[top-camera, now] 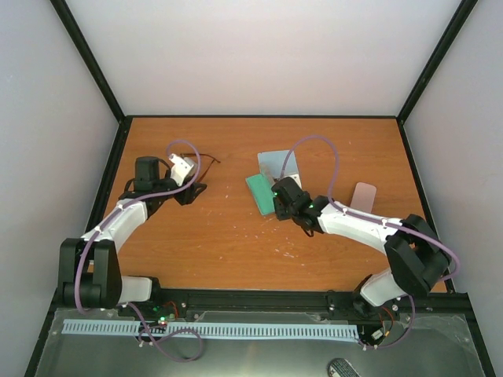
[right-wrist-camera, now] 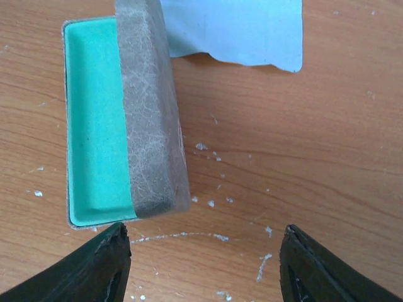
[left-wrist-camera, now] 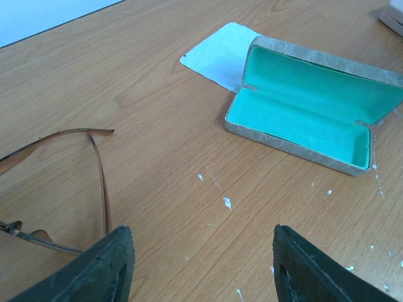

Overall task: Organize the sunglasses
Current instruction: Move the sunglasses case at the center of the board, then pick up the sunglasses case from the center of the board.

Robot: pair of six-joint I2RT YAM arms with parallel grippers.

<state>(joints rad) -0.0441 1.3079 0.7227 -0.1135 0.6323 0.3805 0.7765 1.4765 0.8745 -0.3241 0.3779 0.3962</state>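
Note:
A dark brown wire-framed pair of sunglasses (left-wrist-camera: 99, 173) lies on the table with its arms unfolded, just left of my left gripper (left-wrist-camera: 201, 251), whose jaws stand open over bare wood. From above, the sunglasses (top-camera: 208, 159) show as a thin line behind the left gripper (top-camera: 191, 191). My right gripper (right-wrist-camera: 201, 251) is open and holds nothing, a little in front of the end of an open grey case (right-wrist-camera: 151, 113) with a teal lining. In the top view the right gripper (top-camera: 277, 206) sits just right of that case (top-camera: 259, 192).
A light blue cloth (right-wrist-camera: 233, 31) lies behind the grey case, partly under it; it also shows in the left wrist view (left-wrist-camera: 217, 53). A pink oblong case (top-camera: 363, 195) lies at the right of the table. Black frame posts and white walls enclose the table.

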